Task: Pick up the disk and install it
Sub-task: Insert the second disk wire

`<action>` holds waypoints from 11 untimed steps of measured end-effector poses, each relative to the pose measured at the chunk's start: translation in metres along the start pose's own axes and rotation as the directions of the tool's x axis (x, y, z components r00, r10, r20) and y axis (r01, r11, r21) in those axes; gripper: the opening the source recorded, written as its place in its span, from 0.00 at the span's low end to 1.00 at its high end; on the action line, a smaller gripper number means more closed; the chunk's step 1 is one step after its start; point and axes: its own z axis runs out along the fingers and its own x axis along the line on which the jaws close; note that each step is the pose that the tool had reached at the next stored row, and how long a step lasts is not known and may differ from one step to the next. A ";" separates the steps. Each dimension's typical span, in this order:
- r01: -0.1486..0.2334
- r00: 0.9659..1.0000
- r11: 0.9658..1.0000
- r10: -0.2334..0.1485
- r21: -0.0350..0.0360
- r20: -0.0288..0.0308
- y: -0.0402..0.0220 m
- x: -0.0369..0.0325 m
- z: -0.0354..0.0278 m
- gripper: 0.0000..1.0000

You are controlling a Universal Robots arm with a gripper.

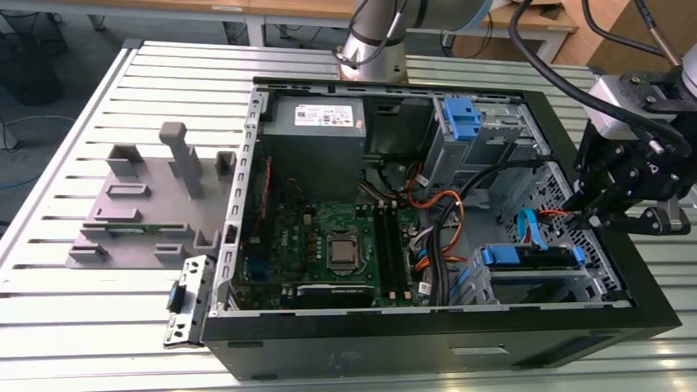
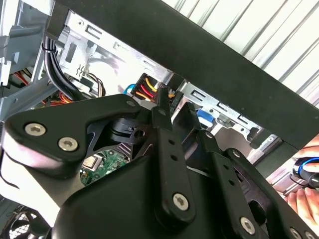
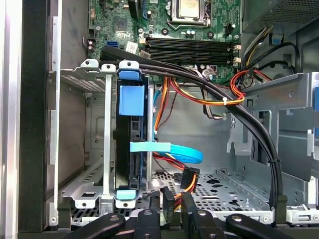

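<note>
The gripper [image 1: 601, 214] hangs at about three o'clock in the exterior view, over the edge of the open computer case [image 1: 436, 339]. In the first wrist view its black fingers [image 3: 154, 206] sit close together with just a thin gap, and a black power connector with orange and yellow wires is between them. The disk [image 1: 530, 256] already sits on its edge in the metal cage [image 1: 544, 286] inside the case, with blue rails showing at its ends. From the gripper, the disk lies toward about seven o'clock in the exterior view, near and lower down. Its long side runs from nine o'clock to three o'clock there. A flat blue cable [image 3: 172, 149] crosses beside it. The green board [image 1: 338, 245] lies farther off, toward nine o'clock.
</note>
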 end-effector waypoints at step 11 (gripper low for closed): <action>0.000 1.000 1.000 0.000 0.003 -0.002 0.0094 0.0001 0.0011 0.31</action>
